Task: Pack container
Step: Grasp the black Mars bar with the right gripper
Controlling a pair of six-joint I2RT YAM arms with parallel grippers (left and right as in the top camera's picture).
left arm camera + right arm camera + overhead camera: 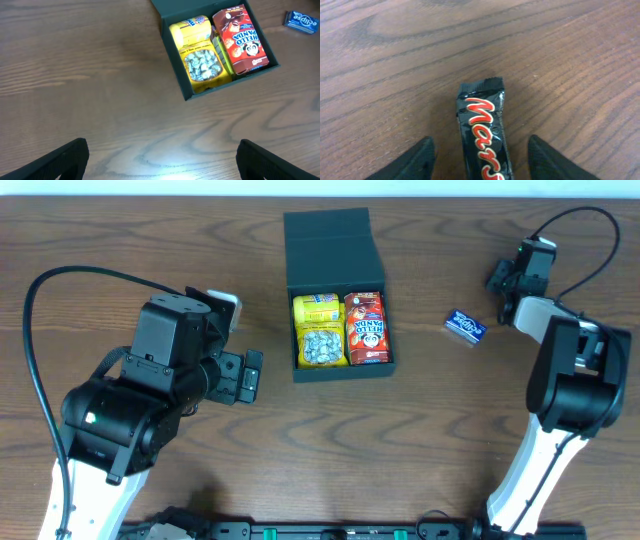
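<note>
The container, a matte black box [340, 372], stands at the table's middle with its flap lid [328, 245] open toward the back. Inside lie a yellow candy packet [319, 330] and a red Hello Panda box [367, 327]. The left wrist view shows the container [175, 65] with both [197, 55] [243, 40]. My left gripper [250, 375] [162, 162] is open and empty, left of the box. My right gripper [505, 280] [481, 150] is open, its fingers either side of a black Mars bar [481, 112] lying flat on the table.
A small blue Eclipse gum pack [465, 327] [301, 21] lies on the table between the box and the right arm. The wooden table [150, 240] is bare at the left and front. Cables loop above both arms.
</note>
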